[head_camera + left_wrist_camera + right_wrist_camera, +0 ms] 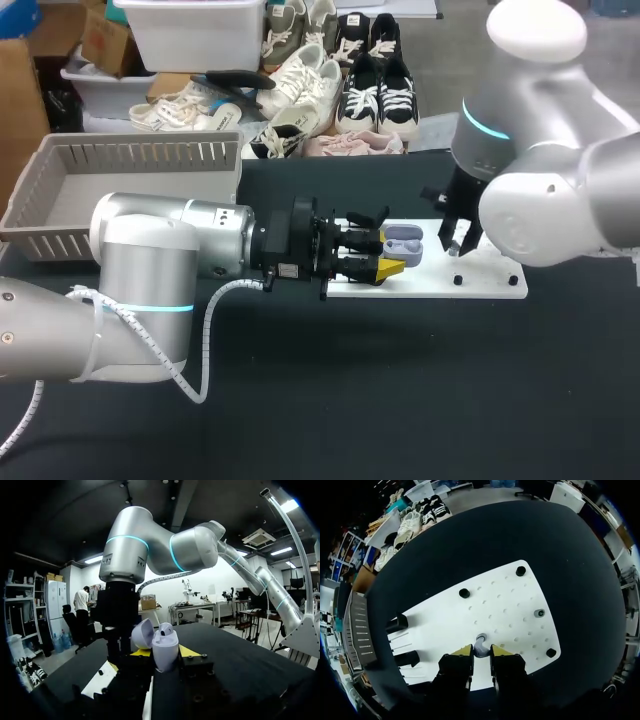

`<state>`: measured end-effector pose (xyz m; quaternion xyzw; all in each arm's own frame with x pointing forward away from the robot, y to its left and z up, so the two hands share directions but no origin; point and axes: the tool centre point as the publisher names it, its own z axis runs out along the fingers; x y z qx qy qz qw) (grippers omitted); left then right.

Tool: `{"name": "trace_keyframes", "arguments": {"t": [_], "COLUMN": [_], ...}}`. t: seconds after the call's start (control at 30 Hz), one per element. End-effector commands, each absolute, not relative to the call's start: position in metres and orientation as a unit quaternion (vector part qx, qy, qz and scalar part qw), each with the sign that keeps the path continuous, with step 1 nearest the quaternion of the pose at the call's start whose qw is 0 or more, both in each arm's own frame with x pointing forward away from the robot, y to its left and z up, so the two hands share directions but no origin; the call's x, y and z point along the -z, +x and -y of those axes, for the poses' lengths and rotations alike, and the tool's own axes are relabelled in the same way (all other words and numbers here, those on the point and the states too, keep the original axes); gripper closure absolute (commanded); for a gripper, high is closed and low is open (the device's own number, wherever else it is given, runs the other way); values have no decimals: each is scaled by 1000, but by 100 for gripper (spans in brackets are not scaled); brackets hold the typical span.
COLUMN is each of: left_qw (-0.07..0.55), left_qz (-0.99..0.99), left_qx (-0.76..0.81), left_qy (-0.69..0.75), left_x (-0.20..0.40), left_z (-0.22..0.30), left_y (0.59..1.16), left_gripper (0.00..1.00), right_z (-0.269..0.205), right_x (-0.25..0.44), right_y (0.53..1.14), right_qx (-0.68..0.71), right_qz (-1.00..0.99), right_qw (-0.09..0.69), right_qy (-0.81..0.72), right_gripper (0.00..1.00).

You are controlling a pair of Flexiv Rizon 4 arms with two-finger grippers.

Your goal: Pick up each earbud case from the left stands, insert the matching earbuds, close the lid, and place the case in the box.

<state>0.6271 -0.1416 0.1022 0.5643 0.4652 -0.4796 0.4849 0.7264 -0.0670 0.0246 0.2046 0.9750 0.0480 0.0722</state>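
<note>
Lavender earbud case (403, 240) sits clamped in the left pincer (392, 255), held just above the left end of a white pegboard (480, 285) on the black tabletop (400, 400). In the left wrist view the case (165, 652) stands upright between the yellow tips with its lid (142, 632) swung open, and one earbud (166, 628) is already seated in it. The right pincer (460, 240) hangs over the middle of the board, a little beyond the case. From its own wrist, its tips (481, 652) are drawn close together on a second earbud (481, 646) down at the board (510, 605). Two black stands (396, 624) rise at the board's far end. A grey slatted box (60, 215) rests at the tabletop's back left corner, well apart from the case.
</note>
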Motion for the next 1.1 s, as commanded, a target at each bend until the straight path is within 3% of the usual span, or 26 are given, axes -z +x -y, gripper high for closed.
{"name": "trace_keyframes", "arguments": {"t": [0.03, 0.43, 1.1], "left_qw": [487, 487, 487], "left_qz": [-466, -466, -466], "left_qx": [478, 478, 478], "left_qy": [563, 563, 563], "left_x": [-102, -102, -102], "left_z": [142, 142, 142], "left_y": [626, 626, 626], "left_gripper": [100, 100, 100], "right_z": [67, 68, 75], "right_x": [-24, -28, -97], "right_y": [728, 725, 689], "right_qx": [-46, -47, -59], "right_qz": [-975, -975, -973], "right_qw": [70, 68, 100], "right_qy": [205, 204, 200], "right_gripper": [100, 100, 100]}}
